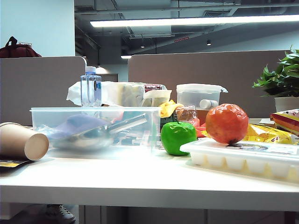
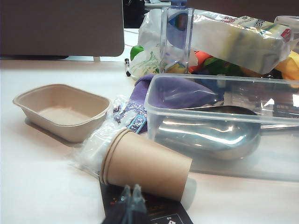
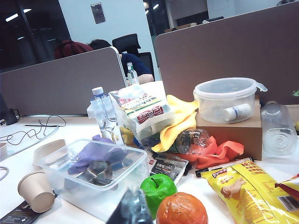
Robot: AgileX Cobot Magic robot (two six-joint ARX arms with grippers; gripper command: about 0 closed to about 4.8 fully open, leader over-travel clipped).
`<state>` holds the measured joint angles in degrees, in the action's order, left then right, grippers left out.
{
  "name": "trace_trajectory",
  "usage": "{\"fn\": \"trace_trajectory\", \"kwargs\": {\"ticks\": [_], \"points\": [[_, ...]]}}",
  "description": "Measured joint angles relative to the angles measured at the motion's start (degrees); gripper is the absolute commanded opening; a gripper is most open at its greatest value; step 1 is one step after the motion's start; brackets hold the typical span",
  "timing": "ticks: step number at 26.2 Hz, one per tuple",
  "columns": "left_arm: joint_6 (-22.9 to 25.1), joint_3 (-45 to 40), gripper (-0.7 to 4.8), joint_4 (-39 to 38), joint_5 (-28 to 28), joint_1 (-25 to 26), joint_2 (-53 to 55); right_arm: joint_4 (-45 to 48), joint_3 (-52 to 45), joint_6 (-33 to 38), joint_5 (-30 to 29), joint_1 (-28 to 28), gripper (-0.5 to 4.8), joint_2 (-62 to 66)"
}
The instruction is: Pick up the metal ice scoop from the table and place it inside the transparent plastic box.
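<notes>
Access: front table strip open, box flanked by clutter.
White table (image 1: 140,179) lay bare before the box (image 1: 93,114), open-topped with the scoop (image 2: 210,135) inside. Tipped cup (image 1: 21,140) crowded its left; apple (image 1: 177,137) and ice tray (image 1: 243,156) its right; bottle (image 1: 91,86) and bags stood behind.

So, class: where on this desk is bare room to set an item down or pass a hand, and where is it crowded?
Free: the front strip of the table before the transparent plastic box and ice cube tray; also the patch around the beige tray. Crowded: behind the box, among bottle, bags and cloths.
</notes>
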<state>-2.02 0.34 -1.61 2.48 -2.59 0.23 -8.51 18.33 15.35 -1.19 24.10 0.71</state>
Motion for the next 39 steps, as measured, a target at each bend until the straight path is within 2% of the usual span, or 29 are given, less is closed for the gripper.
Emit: {"fn": "trace_trajectory", "kwargs": {"ticks": [3,6,12,21,23,29,39], "points": [[0.02,0.0,-0.05,0.0,0.0,0.0,0.0,0.0,0.0,0.0,-0.04,-0.28,-0.04,0.0],[0.02,-0.02,-0.05,0.0,0.0,0.0,0.0,0.02,-0.13,-0.59,-0.15,-2.86,-0.04,-0.24],[0.0,0.0,-0.05,0.0,-0.02,0.0,0.0,1.38,-2.4,-8.87,0.02,-10.64,-0.04,-0.31],[0.0,0.0,-0.05,0.0,0.0,0.0,-0.02,2.32,-13.49,-9.44,-0.26,-19.74,-0.04,-0.5],[0.0,0.0,-0.05,0.0,-0.02,0.0,0.0,4.81,-16.04,-9.42,-0.28,-21.35,-0.04,-0.5],[0.02,0.0,-0.05,0.0,0.0,0.0,-0.02,9.05,-18.01,-9.66,-0.35,-22.99,-0.04,-0.59],[0.02,0.0,-0.05,0.0,0.0,0.0,-0.02,9.07,-18.01,-9.64,-0.35,-22.99,-0.04,-0.57]]}}
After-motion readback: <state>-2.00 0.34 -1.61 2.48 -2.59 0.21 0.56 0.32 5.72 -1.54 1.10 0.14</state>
